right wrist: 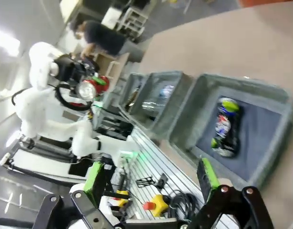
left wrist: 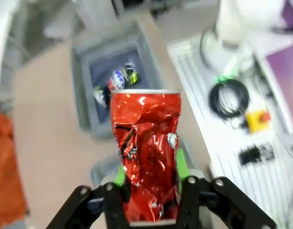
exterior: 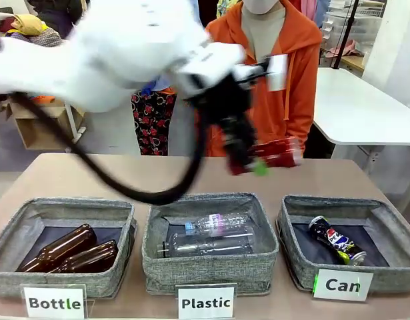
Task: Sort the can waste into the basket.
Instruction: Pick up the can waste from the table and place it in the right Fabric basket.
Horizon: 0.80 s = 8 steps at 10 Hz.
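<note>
My left gripper is shut on the crushed shiny red can, which hangs in the air above the far side of the table, between the middle and right bins. In the left wrist view the red can stands between the green pads of the gripper, with the grey basket beyond it. The basket, labelled "Can", holds a dented dark blue Pepsi can. My right gripper is open and holds nothing, looking at the basket and the blue can.
A bin labelled "Bottle" holds brown glass bottles. The middle bin, labelled "Plastic", holds clear plastic bottles. A person in an orange jacket stands at the far side. A white table is at the back right.
</note>
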Tool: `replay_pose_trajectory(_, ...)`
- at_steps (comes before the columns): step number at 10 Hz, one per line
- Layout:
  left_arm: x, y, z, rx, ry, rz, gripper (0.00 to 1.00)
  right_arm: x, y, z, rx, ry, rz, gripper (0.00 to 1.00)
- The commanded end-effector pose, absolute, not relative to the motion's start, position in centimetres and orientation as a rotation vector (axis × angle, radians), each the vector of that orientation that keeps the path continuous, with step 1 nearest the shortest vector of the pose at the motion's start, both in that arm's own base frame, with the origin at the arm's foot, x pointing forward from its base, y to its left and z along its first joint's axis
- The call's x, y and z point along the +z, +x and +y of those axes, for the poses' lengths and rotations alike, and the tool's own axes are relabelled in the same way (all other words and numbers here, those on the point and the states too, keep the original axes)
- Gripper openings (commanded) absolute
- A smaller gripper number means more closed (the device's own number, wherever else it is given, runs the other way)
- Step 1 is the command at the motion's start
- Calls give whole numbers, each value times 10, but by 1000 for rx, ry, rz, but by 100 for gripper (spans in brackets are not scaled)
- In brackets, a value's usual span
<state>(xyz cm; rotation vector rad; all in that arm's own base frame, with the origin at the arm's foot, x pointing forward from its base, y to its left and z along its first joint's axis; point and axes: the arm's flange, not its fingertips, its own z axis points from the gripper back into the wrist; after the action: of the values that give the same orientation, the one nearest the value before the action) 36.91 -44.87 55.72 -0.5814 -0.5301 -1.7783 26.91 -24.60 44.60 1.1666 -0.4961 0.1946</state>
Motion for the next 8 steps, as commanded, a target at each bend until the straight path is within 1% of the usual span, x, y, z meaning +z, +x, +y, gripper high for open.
replay_pose_trajectory(1,559,382,-558,-1813,-582,-501,41,431,250,-275,197,1092,-553,100)
replay_pose_trajectory(2,543,378,-611,-1864,-573,-444,41,418,232,-290,185,1037,-541,100)
replay_pose_trajectory(3,525,379,-652,-1917,-615,-370,41,406,216,-300,173,1010,-543,100)
replay_pose_trajectory(4,508,376,-680,-1935,-607,-329,41,398,203,-309,159,1000,-576,100)
replay_pose_trajectory(5,489,367,-699,-1953,-539,-308,41,420,222,-294,166,1049,-541,100)
replay_pose_trajectory(6,475,363,-710,-1951,-505,-286,41,420,222,-294,166,1049,-541,100)
replay_pose_trajectory(8,462,367,-717,-1914,-460,-292,41,420,222,-294,166,1049,-541,100)
